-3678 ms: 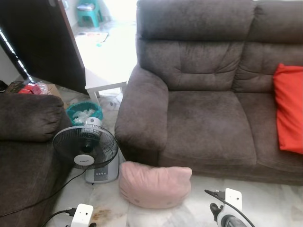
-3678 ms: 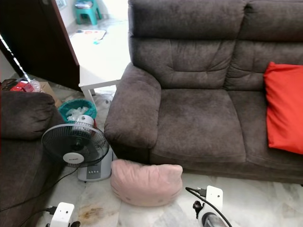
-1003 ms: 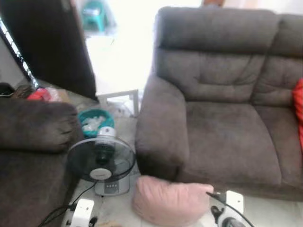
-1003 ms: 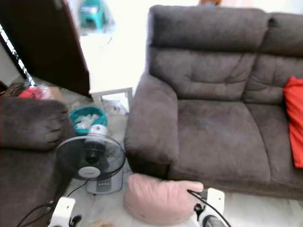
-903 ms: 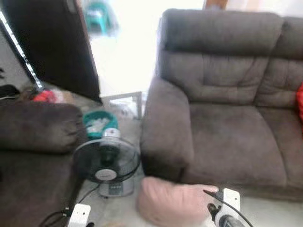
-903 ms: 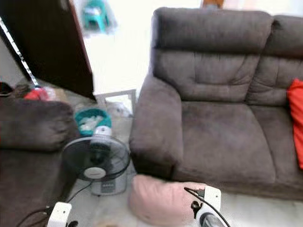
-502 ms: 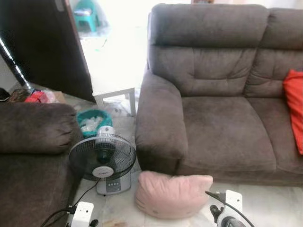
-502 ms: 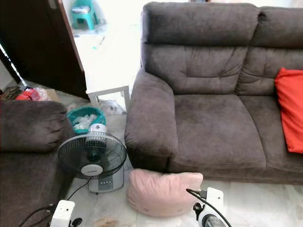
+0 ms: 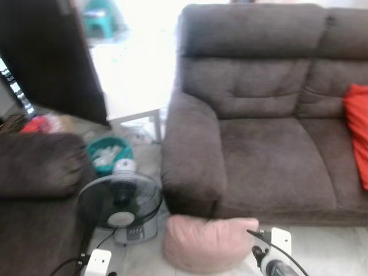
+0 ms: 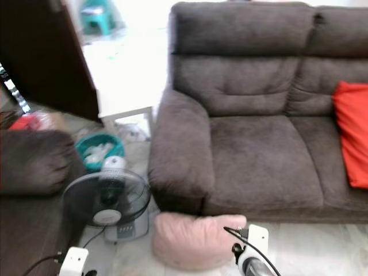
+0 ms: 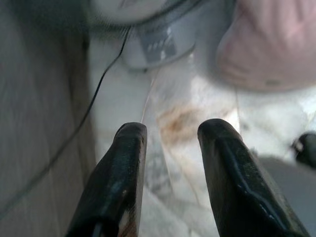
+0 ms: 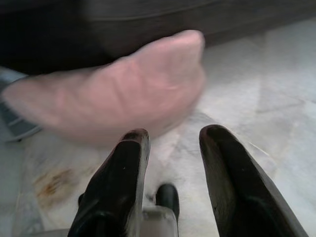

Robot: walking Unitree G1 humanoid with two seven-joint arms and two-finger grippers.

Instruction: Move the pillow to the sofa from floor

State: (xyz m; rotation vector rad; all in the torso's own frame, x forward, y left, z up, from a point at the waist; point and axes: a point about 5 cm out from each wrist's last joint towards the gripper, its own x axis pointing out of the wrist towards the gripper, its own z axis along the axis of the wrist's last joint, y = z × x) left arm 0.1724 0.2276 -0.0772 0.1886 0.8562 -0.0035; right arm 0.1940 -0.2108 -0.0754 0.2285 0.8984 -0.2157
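Nothing shifted since earlier but the camera and both grippers. Pink pillow [image 9: 208, 243] on floor [image 11: 187, 118] against sofa [image 9: 270, 155] front. Left gripper [image 11: 170, 143] and right gripper [image 12: 173, 148] parted, empty. Teal basket [image 9: 109, 153] holding white scraps.

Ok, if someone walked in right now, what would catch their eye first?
Likely the pink pillow on the pale floor, right against the front of the brown sofa near its armrest. Next, the red cushion at the sofa's right end, bright against the dark fabric. Then the fan standing on the floor left of the pillow.
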